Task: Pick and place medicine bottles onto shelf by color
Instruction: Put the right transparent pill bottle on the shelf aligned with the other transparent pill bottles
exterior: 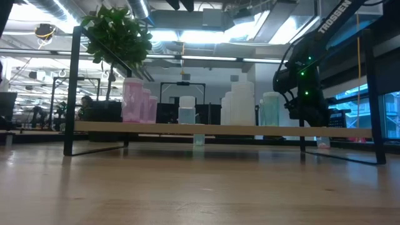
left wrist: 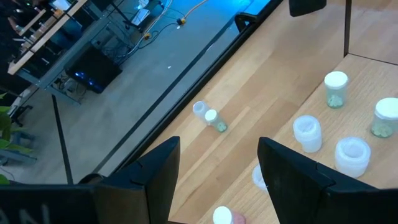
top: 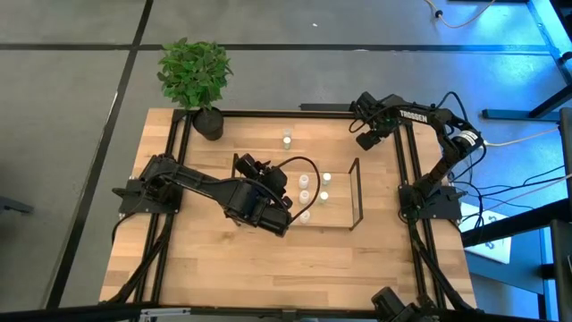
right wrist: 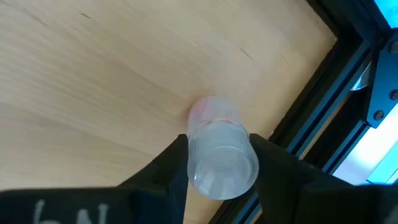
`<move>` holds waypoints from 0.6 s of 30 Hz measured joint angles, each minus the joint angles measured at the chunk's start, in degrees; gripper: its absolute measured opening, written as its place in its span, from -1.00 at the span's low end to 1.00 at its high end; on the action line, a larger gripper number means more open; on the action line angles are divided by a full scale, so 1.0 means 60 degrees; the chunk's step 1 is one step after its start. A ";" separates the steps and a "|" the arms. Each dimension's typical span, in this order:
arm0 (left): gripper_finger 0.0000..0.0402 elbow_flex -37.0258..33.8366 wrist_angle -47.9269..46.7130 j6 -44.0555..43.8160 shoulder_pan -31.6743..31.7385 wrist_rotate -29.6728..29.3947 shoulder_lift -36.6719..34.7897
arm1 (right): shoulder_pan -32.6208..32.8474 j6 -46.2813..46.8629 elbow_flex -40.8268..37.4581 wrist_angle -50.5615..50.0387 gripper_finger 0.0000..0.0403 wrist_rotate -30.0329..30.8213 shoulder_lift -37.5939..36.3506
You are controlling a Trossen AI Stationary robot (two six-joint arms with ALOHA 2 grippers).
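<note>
**Medicine bottles: one gripped at the far right corner, most on the shelf**

Medicine bottles (top: 305, 197) grouped upright on the wooden board of the shelf (top: 356, 192), near the middle of the table (top: 223, 268), whitish tops up. From table height, ranged along the board: pink bottles (exterior: 134, 100) at one end, then a clear one, a white cluster, and a greenish bottle (exterior: 270, 109) at the other end. Two loose bottles (left wrist: 211, 117) off the shelf on bare wood, between it and the table's far edge, just beside each other.

Right gripper (top: 368, 139) down at the far right corner, close against the black frame (top: 407, 152) around the table. Fingers pressed to both sides of a pink-tinted bottle (right wrist: 221, 155), upright on the wood, well apart from the shelf.

Left gripper (top: 253, 166) above the shelf's left part, fingers (left wrist: 155, 171) spread apart and gripping nothing, pointed toward the two loose bottles. Left arm lying across the table's left half, its dark bulk and looping cable partly over the shelf's near-left corner.

Potted plant (top: 195, 76) at the far left corner, clear of both arms.
</note>
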 joint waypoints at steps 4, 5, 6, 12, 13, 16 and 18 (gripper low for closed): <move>0.04 0.0000 0.0002 0.0000 0.0002 0.0000 0.0000 | 0.0016 -0.0123 0.0000 0.0051 -0.24 -0.0002 0.0000; 0.04 0.0000 0.0001 0.0000 0.0001 0.0000 0.0000 | 0.0022 -0.0149 0.0000 0.0064 -0.24 -0.0004 0.0000; 0.04 0.0000 0.0003 0.0000 0.0000 0.0000 0.0000 | 0.0029 -0.0196 0.0000 0.0065 -0.24 0.0000 0.0000; 0.04 0.0000 0.0003 0.0000 0.0002 0.0000 0.0000 | 0.0074 -0.0616 0.0030 0.0046 -0.27 -0.0016 -0.0002; 0.04 0.0000 0.0002 0.0000 0.0001 0.0000 0.0000 | 0.0098 -0.0635 0.0085 0.0014 -0.26 -0.0018 0.0000; 0.04 0.0000 0.0000 0.0000 0.0000 0.0000 0.0000 | 0.0253 -0.0672 0.0448 -0.0165 -0.26 -0.0018 -0.0004; 0.04 0.0000 0.0003 0.0000 0.0004 0.0000 0.0000 | 0.0381 -0.0698 0.0772 -0.0417 -0.25 -0.0017 -0.0001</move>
